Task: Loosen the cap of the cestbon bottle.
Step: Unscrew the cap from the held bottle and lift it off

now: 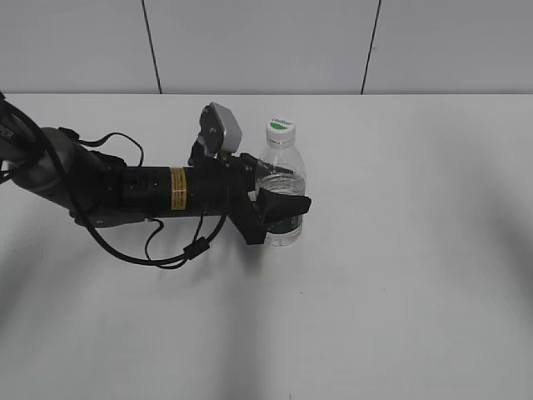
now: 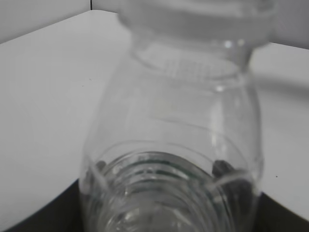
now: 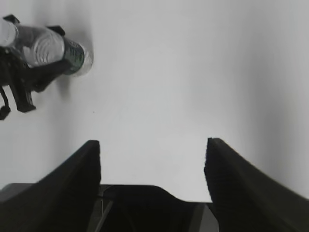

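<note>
right jaws point(image 3: 153, 159) wide, over bare table point(image 1: 416, 275) | left jaws point(image 1: 279, 190) clamp cestbon bottle point(image 1: 283, 179)

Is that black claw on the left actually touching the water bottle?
Touching. In the exterior view the left gripper has its fingers pressed on both sides of the cestbon bottle.

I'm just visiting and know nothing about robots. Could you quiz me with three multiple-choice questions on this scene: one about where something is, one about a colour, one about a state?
1. Where is the left gripper?
A. Around the cestbon bottle
B. On the cap
C. Off the table

2. What colour is the cap?
A. Blue
B. White with a green mark
C. Red

3. How is the right gripper?
A. Shut on the bottle
B. Open, holding nothing
C. Shut on the cap

Answers: 1 A, its fingers straddle the bottle's body. 2 B, the exterior view shows it. 3 B, its fingers stand apart over the bare table.
</note>
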